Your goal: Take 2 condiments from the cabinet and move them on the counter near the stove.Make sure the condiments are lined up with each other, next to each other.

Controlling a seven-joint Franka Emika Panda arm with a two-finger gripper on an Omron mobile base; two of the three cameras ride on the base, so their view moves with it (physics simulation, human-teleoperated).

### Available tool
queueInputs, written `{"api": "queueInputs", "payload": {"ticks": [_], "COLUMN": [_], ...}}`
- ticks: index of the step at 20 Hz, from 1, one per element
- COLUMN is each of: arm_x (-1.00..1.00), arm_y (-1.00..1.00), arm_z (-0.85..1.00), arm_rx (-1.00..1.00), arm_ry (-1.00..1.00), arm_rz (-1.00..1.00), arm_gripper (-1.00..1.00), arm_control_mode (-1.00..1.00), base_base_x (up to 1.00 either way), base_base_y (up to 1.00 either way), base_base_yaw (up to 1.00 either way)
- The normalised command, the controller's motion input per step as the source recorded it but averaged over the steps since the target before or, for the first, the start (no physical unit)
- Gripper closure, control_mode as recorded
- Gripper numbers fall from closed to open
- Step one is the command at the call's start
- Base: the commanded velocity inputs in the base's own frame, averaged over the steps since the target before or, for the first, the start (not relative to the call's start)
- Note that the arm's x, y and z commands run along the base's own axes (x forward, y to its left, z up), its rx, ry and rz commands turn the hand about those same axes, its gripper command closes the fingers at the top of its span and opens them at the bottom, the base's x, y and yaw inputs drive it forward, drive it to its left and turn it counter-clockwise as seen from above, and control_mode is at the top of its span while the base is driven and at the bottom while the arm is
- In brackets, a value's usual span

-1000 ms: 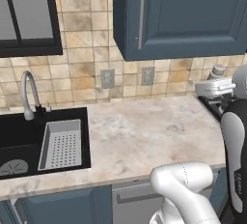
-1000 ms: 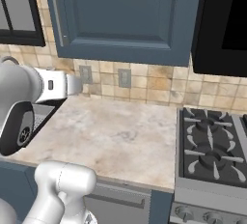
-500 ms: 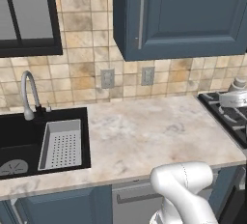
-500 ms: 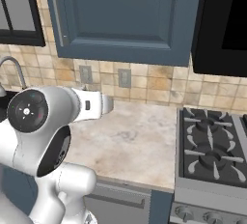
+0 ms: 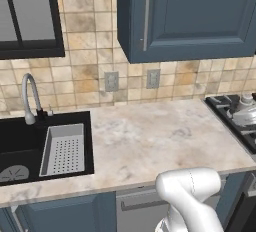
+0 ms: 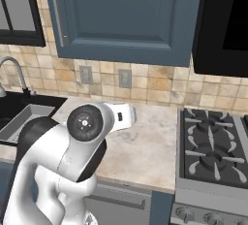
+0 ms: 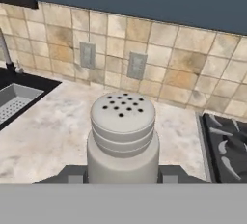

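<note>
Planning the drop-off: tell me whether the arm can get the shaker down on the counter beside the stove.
Probably yes: the gripper holds the shaker, and the counter left of the stove looks bare.

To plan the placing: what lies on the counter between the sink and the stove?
Nothing: in the left base view the counter is bare from the sink to the stove.

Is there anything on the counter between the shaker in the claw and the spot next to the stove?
Nothing visible: the shaker sits in the claw, and the counter is bare up to the stove.
</note>
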Motion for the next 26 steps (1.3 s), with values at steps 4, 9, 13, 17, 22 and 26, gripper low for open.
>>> {"api": "queueInputs", "payload": {"ticks": [4, 9, 13, 17, 22, 26], "arm_x": [0.44, 0.34, 0.32, 0.26, 0.18, 0.22], "arm_y": [-0.3, -0.36, -0.37, -0.35, -0.31, -0.38], "arm_z": [-0.59, -0.51, -0.46, -0.36, -0.22, -0.1], "arm_rx": [-0.14, 0.0, 0.0, 0.02, 0.05, 0.1], "arm_ry": [0.2, 0.13, 0.02, 0.02, 0.02, 0.07], "arm_rz": [0.12, 0.01, 0.0, 0.0, 0.0, 0.0], "arm_gripper": [1.0, 1.0, 1.0, 1.0, 1.0, 1.0], "arm_control_mode": [-1.0, -1.0, -1.0, -1.0, -1.0, -1.0], "base_base_x": [0.0, 0.0, 0.0, 0.0, 0.0, 0.0], "base_base_y": [0.0, 0.0, 0.0, 0.0, 0.0, 0.0], "base_base_yaw": [0.0, 0.0, 0.0, 0.0, 0.0, 0.0]}}
